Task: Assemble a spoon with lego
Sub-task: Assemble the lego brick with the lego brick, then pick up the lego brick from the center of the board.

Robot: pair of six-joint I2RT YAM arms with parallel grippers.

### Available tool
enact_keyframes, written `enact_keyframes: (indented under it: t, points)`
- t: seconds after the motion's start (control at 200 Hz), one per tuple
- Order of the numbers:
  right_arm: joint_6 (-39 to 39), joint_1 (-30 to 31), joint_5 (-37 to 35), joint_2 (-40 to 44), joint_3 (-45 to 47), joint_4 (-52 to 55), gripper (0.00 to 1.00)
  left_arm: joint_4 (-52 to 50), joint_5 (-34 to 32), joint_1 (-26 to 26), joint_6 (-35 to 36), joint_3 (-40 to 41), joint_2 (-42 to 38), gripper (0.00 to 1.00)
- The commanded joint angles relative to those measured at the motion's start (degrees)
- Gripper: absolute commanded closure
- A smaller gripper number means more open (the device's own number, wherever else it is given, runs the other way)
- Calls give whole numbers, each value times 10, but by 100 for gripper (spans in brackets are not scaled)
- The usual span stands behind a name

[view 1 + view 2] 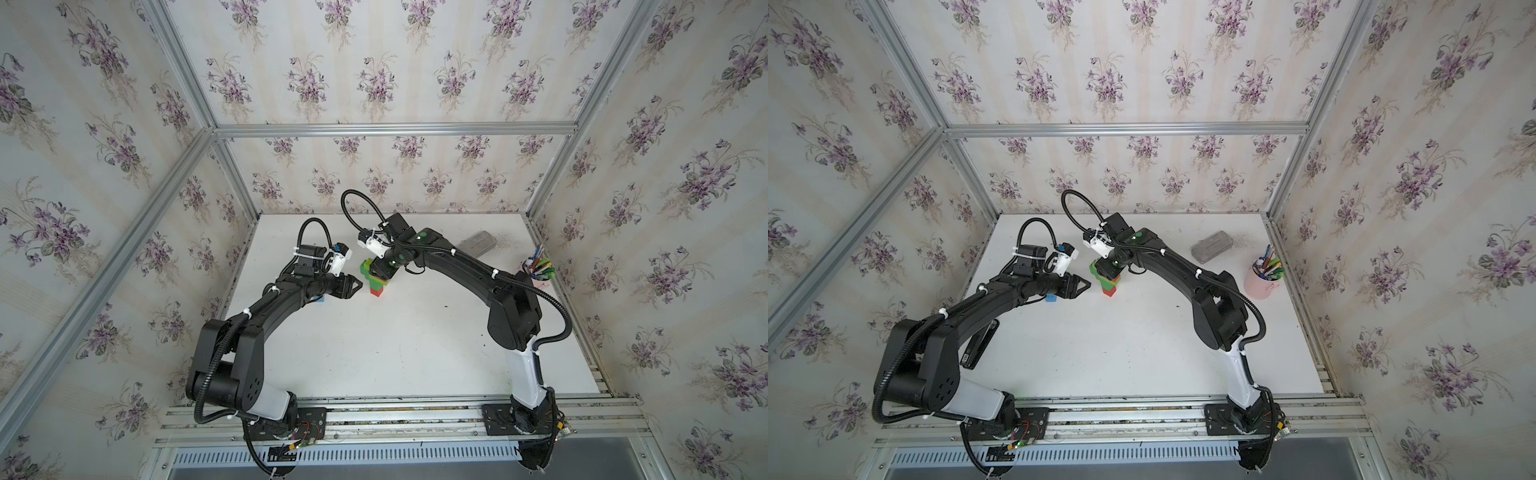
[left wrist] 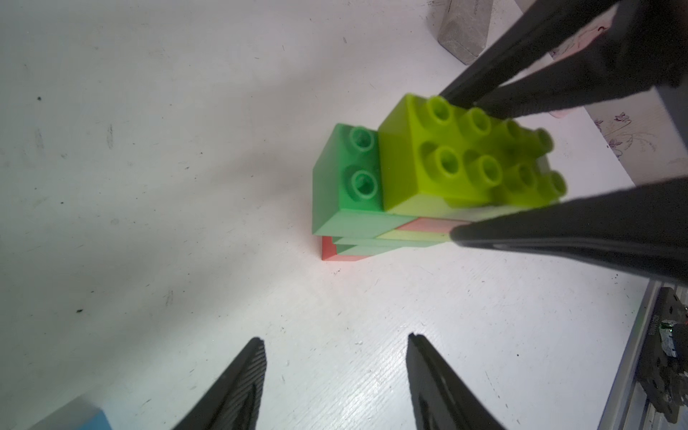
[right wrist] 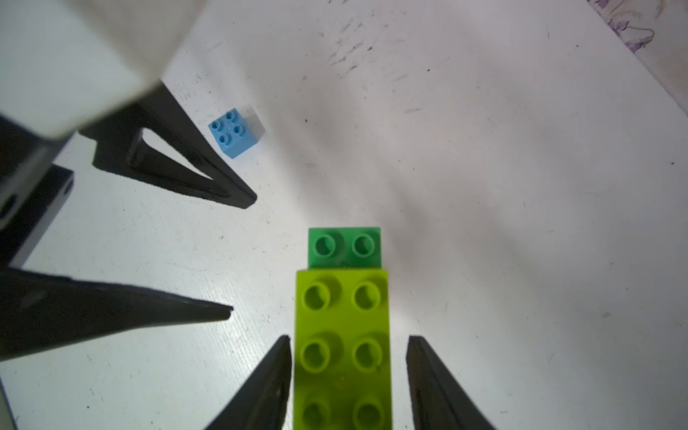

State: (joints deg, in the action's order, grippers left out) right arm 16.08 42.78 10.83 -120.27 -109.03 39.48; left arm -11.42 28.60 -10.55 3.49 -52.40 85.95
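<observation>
In both top views the half-built spoon (image 1: pixel 376 279) (image 1: pixel 1109 282) stands as a stack of bricks on the white table (image 1: pixel 395 340), red at its foot. The right gripper (image 1: pixel 380 272) comes down over its top and hides the upper bricks. The left gripper (image 1: pixel 357 286) is just beside the stack, spread and empty. The blue brick (image 1: pixel 1051 298) lies apart on the table, half under the left arm. At the right edge a pink cup (image 1: pixel 1262 284) holds pens (image 1: pixel 1271 264) and is partly blocked by the right arm in a top view; a grey block (image 1: pixel 1210 246) lies near it. The left wrist view shows the lime brick (image 2: pixel 446 160) topping the stack, with a dark green brick (image 2: pixel 346 178) stepped out below it, the right gripper's fingers (image 2: pixel 558 223) on either side, and a blue corner cut off at the frame's edge. In the right wrist view the jaws straddle the lime brick, released: one finger is close against it and a clear gap shows at the other — the brick's near end is cut off.
</observation>
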Motion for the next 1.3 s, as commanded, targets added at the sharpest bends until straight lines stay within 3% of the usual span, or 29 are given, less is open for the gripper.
enact_keyframes:
  t: [0.0,0.35,0.635,0.894,1.294]
  points:
    - [12,1,-3,1,-4,14,42,-29,-12,0,10,-13,-7,35]
    - [14,1,6,56,46,-23,33,-187,-126,11,72,-68,-26,33]
    - [9,-6,-3,163,138,-86,29,-331,-232,57,55,-133,45,32]
    - [8,-36,-8,219,187,-104,27,-342,-225,64,44,-163,130,31]
    - [6,-49,-13,233,200,-102,27,-330,-262,64,53,-209,209,32]
